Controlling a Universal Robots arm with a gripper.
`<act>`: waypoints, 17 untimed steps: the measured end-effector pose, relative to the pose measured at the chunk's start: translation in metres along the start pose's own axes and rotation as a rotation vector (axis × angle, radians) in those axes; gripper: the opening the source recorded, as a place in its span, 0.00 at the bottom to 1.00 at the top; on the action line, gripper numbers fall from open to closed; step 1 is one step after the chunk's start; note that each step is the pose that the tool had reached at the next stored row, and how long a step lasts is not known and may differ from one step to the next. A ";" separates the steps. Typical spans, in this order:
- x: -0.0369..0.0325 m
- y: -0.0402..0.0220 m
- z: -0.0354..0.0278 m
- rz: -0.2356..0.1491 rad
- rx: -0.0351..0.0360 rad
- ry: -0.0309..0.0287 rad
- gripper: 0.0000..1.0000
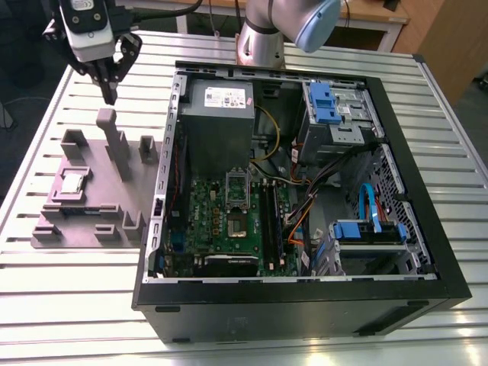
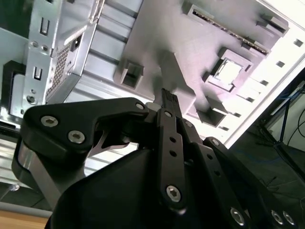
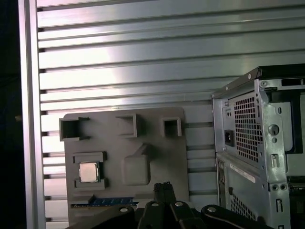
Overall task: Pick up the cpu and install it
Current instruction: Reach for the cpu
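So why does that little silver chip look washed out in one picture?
In the second wrist view the cpu glares almost white, and the table nearby is blown out; in the first wrist view the cpu reads clearly, though a bright band crosses the table slats.

A silver-grey metal arm (image 1: pixel 263 38) with a pale blue, rounded joint cap (image 1: pixel 316 23) stands at 12 o'clock in the exterior view. At 11 o'clock sits a white-and-grey wrist housing (image 1: pixel 85 27) with a dark front panel, and a black cable (image 1: pixel 164 12) leaves it toward 3 o'clock. Below the housing is the matte black gripper (image 1: pixel 110 95) — angular linkage arms tapering to slim fingers. In the second wrist view its links look thick and round-edged, studded with silver socket-head screws (image 2: pixel 76 137) — and a row of small holes runs along the narrow central finger bar (image 2: pixel 170 143).
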State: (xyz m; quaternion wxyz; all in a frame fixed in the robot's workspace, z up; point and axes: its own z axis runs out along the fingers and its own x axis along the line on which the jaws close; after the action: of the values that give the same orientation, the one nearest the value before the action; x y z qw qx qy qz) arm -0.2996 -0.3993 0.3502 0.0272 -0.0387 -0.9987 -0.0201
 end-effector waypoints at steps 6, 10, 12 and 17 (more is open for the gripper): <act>0.0067 -0.0005 0.0005 0.000 -0.0001 -0.0005 0.10; 0.0110 -0.0009 0.0007 0.000 -0.0001 -0.0006 0.10; 0.0134 -0.0011 0.0009 0.000 -0.0001 -0.0006 0.10; 0.0202 -0.0016 0.0014 0.000 -0.0001 -0.0006 0.10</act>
State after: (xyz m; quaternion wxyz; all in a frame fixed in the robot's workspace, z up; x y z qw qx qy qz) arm -0.3199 -0.3993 0.3499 0.0269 -0.0387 -0.9987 -0.0202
